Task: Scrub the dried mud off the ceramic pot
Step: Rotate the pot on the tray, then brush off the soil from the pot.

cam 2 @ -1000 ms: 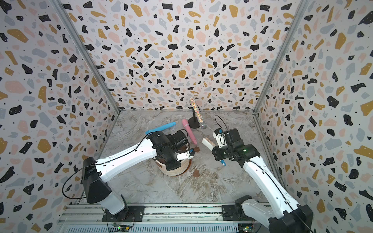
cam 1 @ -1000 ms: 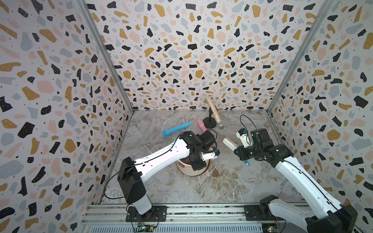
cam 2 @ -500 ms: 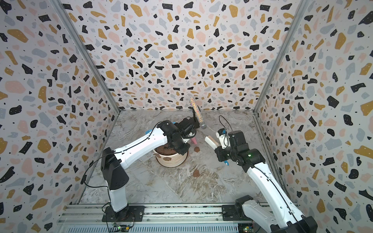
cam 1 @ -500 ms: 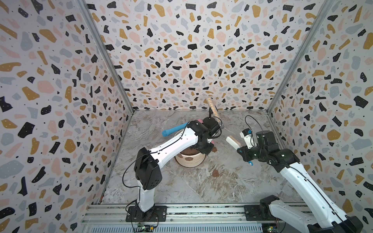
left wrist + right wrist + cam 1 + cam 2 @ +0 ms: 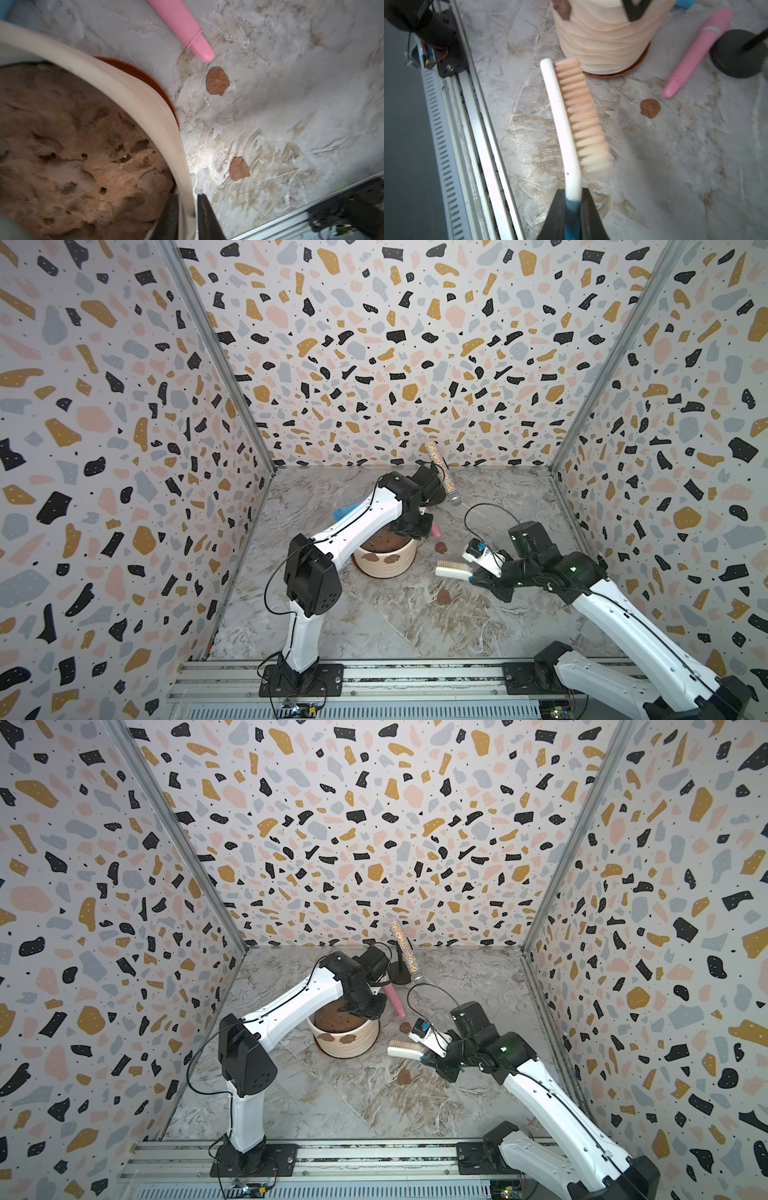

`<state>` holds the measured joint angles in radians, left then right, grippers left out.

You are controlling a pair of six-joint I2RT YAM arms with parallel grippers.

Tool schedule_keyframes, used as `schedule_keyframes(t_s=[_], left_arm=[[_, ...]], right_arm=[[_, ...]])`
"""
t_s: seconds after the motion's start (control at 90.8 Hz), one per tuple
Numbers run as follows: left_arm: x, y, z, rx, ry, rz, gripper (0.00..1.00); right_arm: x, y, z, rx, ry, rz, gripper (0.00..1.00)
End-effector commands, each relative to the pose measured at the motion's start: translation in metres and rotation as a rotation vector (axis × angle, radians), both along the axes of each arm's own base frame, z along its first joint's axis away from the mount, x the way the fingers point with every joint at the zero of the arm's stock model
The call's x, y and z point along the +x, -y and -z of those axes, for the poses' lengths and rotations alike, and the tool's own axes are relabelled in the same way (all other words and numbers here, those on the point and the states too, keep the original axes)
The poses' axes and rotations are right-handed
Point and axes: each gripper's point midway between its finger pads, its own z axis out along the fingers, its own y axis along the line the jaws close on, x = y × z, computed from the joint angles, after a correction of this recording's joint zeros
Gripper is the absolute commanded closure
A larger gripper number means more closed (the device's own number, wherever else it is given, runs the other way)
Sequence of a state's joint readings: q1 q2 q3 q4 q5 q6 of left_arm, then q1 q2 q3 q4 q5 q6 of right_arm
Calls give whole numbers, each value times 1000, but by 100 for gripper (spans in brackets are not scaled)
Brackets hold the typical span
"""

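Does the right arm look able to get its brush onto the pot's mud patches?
Probably yes: the brush, gripped by the right gripper, points at the ceramic pot, with nothing between it and the dried mud.

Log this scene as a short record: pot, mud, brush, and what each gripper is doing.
ceramic pot: stands on a terracotta saucer, soil inside
dried mud: patches on the pot's wall; two more lie on the table
brush: held clear of the pot
left gripper: jaws straddle the pot's rim; clamping unclear
right gripper: shut on the brush handle
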<state>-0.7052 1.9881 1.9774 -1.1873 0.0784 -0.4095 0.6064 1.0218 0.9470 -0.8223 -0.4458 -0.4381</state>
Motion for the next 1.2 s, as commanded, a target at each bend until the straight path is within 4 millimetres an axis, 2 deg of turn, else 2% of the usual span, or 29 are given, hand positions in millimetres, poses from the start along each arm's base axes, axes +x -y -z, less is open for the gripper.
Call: schedule_keyframes(t_s=[0.0, 0.055, 0.121, 0.187, 0.286, 0.33, 0.363, 0.496, 0.551, 0.738, 0.914, 1.013, 1.189], left_arm=[[14, -18, -40, -66, 96, 2, 72], [19, -37, -53, -76, 121, -10, 65], [24, -65, -64, -109, 127, -49, 63], [28, -98, -71, -118, 145, -108, 58], [27, -142, -79, -105, 178, -161, 54], [23, -159, -79, -93, 187, -176, 54], [21, -170, -78, -88, 193, -191, 46], [11, -206, -77, -103, 241, -267, 35], [8, -214, -77, -102, 256, -275, 32], [6, -236, -71, -45, 272, -293, 31], [5, -239, -64, -43, 264, -296, 31], [4, -240, -56, -31, 255, -287, 31], [4, -239, -50, -29, 240, -275, 31]], right_arm=[[-3, -25, -1, 3, 33, -133, 100], [2, -47, -7, 51, 42, -164, 100], [9, -67, -15, 114, 37, -158, 100], [22, -96, -32, 220, 2, -130, 100], [33, -126, -52, 358, -68, -105, 100], [38, -133, -55, 385, -84, -93, 100], [40, -135, -55, 390, -89, -86, 100], [52, -138, -44, 335, -112, -48, 100], [54, -137, -36, 294, -137, -33, 100], [49, -126, -12, 215, -175, -8, 100], [41, -113, 14, 146, -199, -3, 100], [43, -104, 28, 111, -217, 22, 100], [36, -86, 30, 96, -222, 51, 100]])
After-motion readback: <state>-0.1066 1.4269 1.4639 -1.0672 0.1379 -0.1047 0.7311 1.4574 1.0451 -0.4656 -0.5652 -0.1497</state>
